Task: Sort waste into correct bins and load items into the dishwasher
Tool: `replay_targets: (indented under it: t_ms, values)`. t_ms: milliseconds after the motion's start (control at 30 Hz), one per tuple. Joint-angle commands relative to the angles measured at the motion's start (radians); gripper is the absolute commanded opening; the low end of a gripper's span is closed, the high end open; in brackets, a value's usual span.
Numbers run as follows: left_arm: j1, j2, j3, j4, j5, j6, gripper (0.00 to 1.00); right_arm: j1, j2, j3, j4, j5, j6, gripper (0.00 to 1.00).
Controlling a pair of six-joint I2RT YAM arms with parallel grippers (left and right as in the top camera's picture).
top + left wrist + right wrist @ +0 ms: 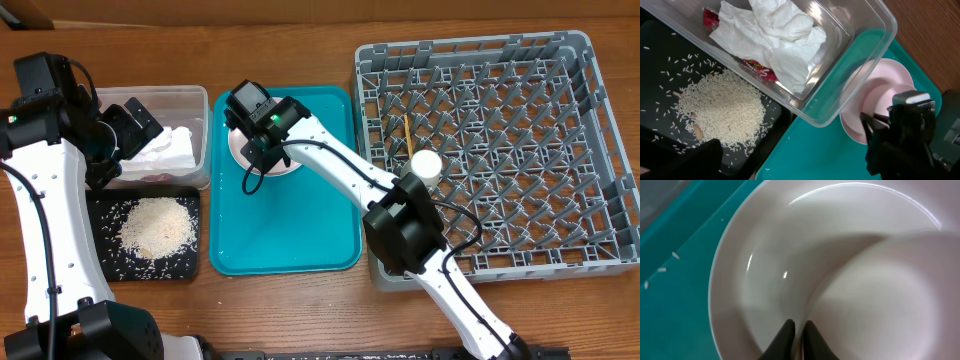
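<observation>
My right gripper point(257, 142) reaches over the teal tray and its fingers point(798, 326) are shut on the rim of a pale bowl point(890, 295). That bowl sits inside a wider pale dish point(755, 265). In the left wrist view it shows as a pink plate point(852, 117) under the right gripper. My left gripper point(133, 125) is open and empty above the clear tub point(195, 150). The tub holds the crumpled tissue point(775, 35) and the red wrapper point(757, 68). The rice point(157, 225) lies piled on the black tray point(110, 265). A cream cup point(426, 164) and chopsticks point(408, 133) are in the grey rack point(600, 150).
The teal tray point(285, 225) lies between the bins and the rack, with a few stray rice grains point(660, 270) on it. My right arm's elbow point(405, 235) overhangs the rack's left edge. Wooden tabletop lies all round.
</observation>
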Motion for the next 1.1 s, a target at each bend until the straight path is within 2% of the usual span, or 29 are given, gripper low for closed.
replay_targets:
  t_ms: [0, 267, 367, 500, 800, 933, 1067]
  values:
    - [0.003, -0.008, 0.021, 0.002, 0.003, 0.001, 1.00, -0.002, -0.150, 0.006, -0.021, 0.005, 0.006, 0.04]
    - [0.003, -0.008, 0.021, 0.002, 0.003, 0.001, 1.00, -0.023, -0.301, 0.006, -0.109, 0.005, 0.078, 0.04]
    - [0.003, -0.008, 0.021, 0.002, 0.003, 0.000, 1.00, -0.057, -0.370, 0.006, -0.137, -0.050, 0.089, 0.04]
    - [0.003, -0.008, 0.021, 0.002, 0.003, 0.001, 1.00, -0.140, -0.456, 0.006, -0.144, -0.228, 0.089, 0.04]
    - [0.003, -0.008, 0.021, 0.002, 0.003, 0.001, 1.00, -0.474, -0.510, 0.003, -0.181, -0.932, 0.089, 0.04]
    - [0.003, -0.008, 0.021, 0.002, 0.003, 0.001, 1.00, -0.606, -0.507, -0.016, -0.240, -1.064, 0.088, 0.04]
    - [0.003, -0.008, 0.021, 0.002, 0.003, 0.001, 1.00, -0.683, -0.507, -0.044, -0.294, -1.084, 0.073, 0.04]
